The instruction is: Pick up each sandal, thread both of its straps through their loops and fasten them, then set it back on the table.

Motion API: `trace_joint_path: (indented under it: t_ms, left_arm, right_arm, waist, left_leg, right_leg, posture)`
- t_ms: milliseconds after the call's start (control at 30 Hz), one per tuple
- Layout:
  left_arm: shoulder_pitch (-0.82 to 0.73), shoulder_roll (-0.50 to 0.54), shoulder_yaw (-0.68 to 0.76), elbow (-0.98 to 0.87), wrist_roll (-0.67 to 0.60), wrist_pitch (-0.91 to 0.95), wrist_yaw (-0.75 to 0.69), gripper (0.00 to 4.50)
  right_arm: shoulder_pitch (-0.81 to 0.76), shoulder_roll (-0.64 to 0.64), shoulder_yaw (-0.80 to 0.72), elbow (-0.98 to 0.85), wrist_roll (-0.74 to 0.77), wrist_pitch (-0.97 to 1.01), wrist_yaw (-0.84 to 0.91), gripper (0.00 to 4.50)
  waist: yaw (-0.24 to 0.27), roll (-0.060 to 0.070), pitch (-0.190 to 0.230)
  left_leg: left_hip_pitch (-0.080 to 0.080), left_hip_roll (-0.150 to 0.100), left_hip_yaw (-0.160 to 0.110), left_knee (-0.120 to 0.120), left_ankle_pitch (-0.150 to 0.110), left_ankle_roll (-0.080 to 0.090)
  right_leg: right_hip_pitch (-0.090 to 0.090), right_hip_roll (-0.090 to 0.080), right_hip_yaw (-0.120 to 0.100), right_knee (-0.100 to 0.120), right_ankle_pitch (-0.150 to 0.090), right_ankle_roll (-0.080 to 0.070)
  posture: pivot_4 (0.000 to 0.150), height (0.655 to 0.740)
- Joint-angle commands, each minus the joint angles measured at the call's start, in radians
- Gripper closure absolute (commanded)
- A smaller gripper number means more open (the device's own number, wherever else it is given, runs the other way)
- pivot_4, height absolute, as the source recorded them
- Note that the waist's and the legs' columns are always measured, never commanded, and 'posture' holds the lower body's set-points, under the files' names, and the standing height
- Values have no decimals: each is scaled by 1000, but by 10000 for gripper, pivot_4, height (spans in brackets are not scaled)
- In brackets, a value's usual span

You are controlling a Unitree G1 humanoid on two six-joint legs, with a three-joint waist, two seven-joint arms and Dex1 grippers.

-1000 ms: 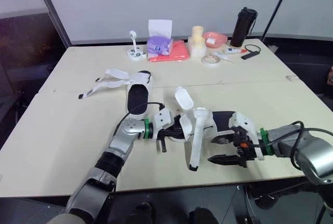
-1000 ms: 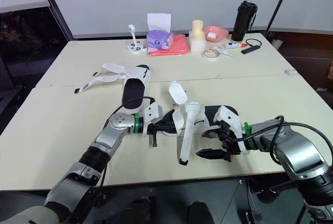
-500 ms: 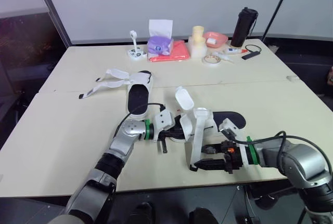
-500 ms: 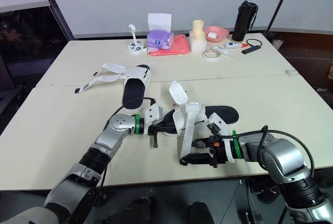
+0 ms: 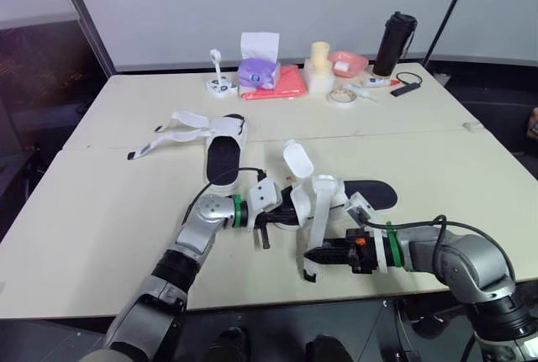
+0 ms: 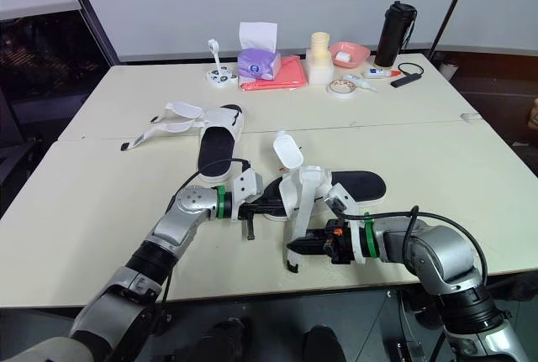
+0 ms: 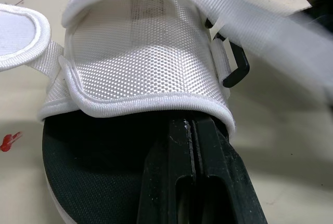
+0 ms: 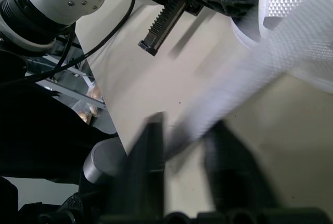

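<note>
Left gripper (image 5: 282, 211) jaws clamped on the sandal (image 5: 370, 194); right gripper (image 5: 313, 254) jaws apart around the strap (image 5: 319, 215). It's light, floppy webbing, so pinch near the tip.

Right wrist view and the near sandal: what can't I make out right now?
- Right wrist view: the strap is motion-blurred between the fingers of the open right pincer; contact unclear.
- Left wrist view: the tips of the left pincer are hidden under the white upper of the near sandal; the blurred strap covers part of the black loop.
- Eye views: that loop is too small.
</note>
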Motion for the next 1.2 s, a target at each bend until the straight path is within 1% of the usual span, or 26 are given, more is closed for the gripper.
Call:
trace_joint_path:
  t_ms: [33, 133, 233, 300, 367, 467, 567, 667, 867, 1067, 1200]
  left_arm:
    - [3, 2, -2, -29, -3, 4, 7, 45000]
    - [3, 1, -3, -30, -4, 6, 8, 45000]
    - [-1, -1, -3, -24, -4, 4, 8, 45000]
    - [-4, -4, -6, -19, -3, 2, 8, 45000]
    - [-2, -8, -10, -18, -1, -1, 8, 45000]
    - [5, -13, -15, -24, 0, -2, 10, 45000]
    - [7, -16, -15, -22, 1, -6, 16, 45000]
    - [11, -19, -15, -26, 1, -6, 22, 45000]
    - [21, -17, -14, -38, 0, -3, 30, 45000]
    - [31, -9, -11, -53, -1, 2, 38, 45000]
    - [32, -7, -11, -56, -1, 4, 41, 45000]
  right_arm:
    - [-31, 5, -10, -20, 28, 3, -2, 44616]
    - [-61, -24, -19, -23, 32, 11, 11, 44616]
    - [-159, -89, -45, 3, 71, 55, 64, 44616]
    - [-255, -145, -28, 59, 73, 83, 114, 44616]
    - [-362, -201, 29, 126, 36, 89, 167, 44616]
    - [-508, -235, 99, 240, 3, 89, 252, 44616]
    - [-648, -222, 182, 395, -61, 57, 334, 44616]
    - [-754, -184, 270, 569, -150, -7, 407, 44616]
    - [-876, -112, 392, 831, -320, -154, 545, 44616]
    - [-915, -91, 432, 933, -429, -254, 663, 44616]
    - [-924, -95, 445, 946, -432, -271, 679, 44616]
  waist:
    - [0, 0, 0]
    - [0, 0, 0]
    - [0, 0, 0]
    - [0, 0, 0]
    - [0, 0, 0]
    - [-1, 0, 0]
    - [-2, 0, 0]
    - [-2, 0, 0]
    - [-2, 1, 0]
    - [-4, 1, 0]
    - [-4, 1, 0]
  left_leg:
    - [0, 0, 0, 0, 0, 0]
    - [0, 0, 0, 0, 0, 0]
    - [0, 0, 0, 0, 0, 0]
    - [0, 0, 0, 0, 0, 0]
    - [0, 0, 0, 0, 0, 0]
    - [0, 0, 1, -1, 0, 0]
    - [0, 0, 1, -2, 0, 0]
    - [-1, 0, 1, -2, 0, 0]
    - [-1, -1, 1, -3, 0, 0]
    - [-1, -1, 1, -3, 0, 0]
    - [-1, -1, 1, -3, 0, 0]
  right_leg:
    - [0, 0, 0, 0, 0, 0]
    - [0, 0, 0, 0, 0, 0]
    - [0, 0, 0, 0, 0, 0]
    - [0, 0, 0, 0, 0, 0]
    - [0, 0, 0, 0, 0, 0]
    - [0, 0, -1, -3, 0, 0]
    - [0, 0, -1, -4, 0, 0]
    - [0, 0, -1, -4, 0, 0]
    - [-1, 0, 0, -4, 1, 1]
    - [-2, 0, 0, -4, 1, 1]
    - [-2, 0, 0, -3, 1, 1]
  posture:
    - [1500, 7400]
    - [1500, 7400]
    - [1500, 7400]
    - [1500, 7400]
    - [1500, 7400]
    - [1500, 7400]
    - [1500, 7400]
    - [1500, 7400]
    - [1500, 7400]
    - [1500, 7400]
    - [1500, 7400]
